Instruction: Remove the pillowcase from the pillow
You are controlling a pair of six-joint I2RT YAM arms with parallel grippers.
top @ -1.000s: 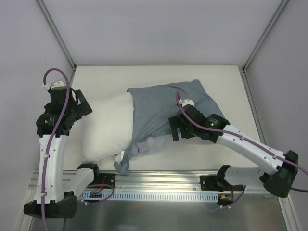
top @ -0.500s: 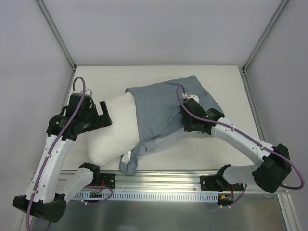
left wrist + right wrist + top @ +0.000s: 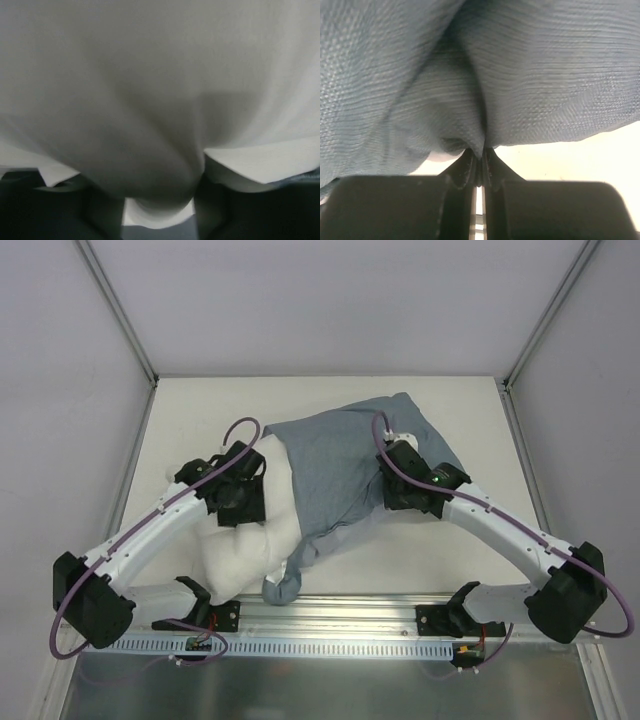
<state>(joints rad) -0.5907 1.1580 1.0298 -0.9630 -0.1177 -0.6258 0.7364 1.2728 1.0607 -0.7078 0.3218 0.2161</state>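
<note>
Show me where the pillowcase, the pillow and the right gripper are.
pillowcase (image 3: 330, 450): top view, middle of its blue-grey face.
pillow (image 3: 232, 558): top view, bare white near end.
right gripper (image 3: 480, 156): right wrist view, between fingertips pinching the pillowcase.

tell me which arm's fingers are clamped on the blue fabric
The right arm's fingers, shut on a fold of the pillowcase; the left arm's fingers straddle the white pillow instead.

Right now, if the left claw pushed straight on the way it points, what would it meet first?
The pillow. Its white fabric fills the left wrist view and bulges between the fingers of the left claw, so contact looks immediate, though exact depth is unclear.
</note>
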